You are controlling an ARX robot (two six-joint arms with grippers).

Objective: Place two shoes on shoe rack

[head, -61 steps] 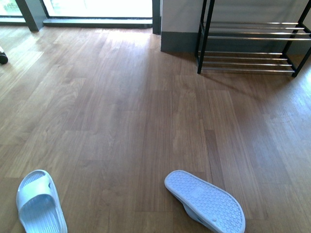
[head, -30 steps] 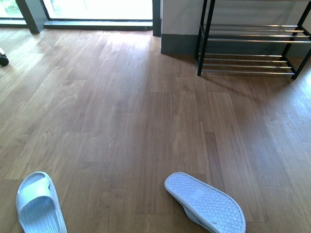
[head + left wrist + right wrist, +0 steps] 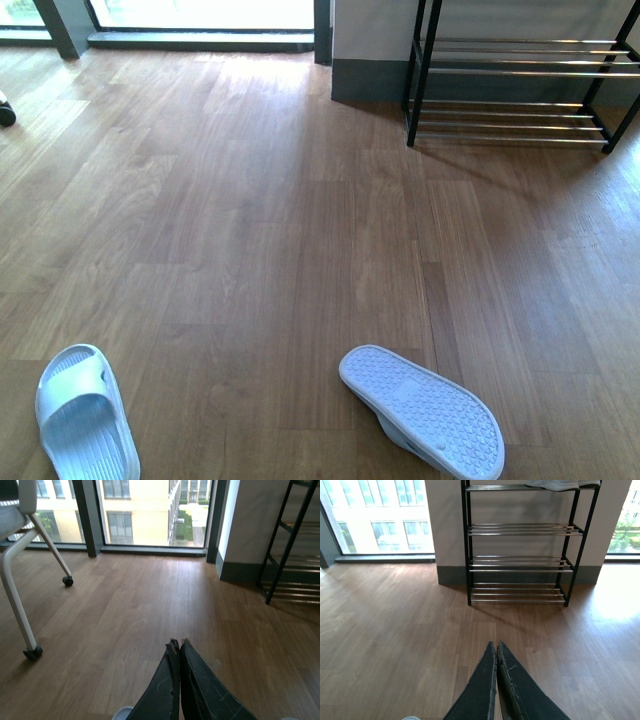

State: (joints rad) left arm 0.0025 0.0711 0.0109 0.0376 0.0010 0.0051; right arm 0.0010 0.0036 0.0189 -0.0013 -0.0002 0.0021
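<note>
The wooden plank floor stretches ahead of my left gripper to tall dark-framed windows, with a yellow building outside. Off toward my left stands a white-legged chair on black casters. Ahead of my right gripper is a pale wall with grey skirting. Bright glass on either side of it throws daylight across the boards.

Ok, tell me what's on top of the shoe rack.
A white object lies on the top tier of the shoe rack. The picture's edge cuts most of it off, so what it is cannot be told.
</note>
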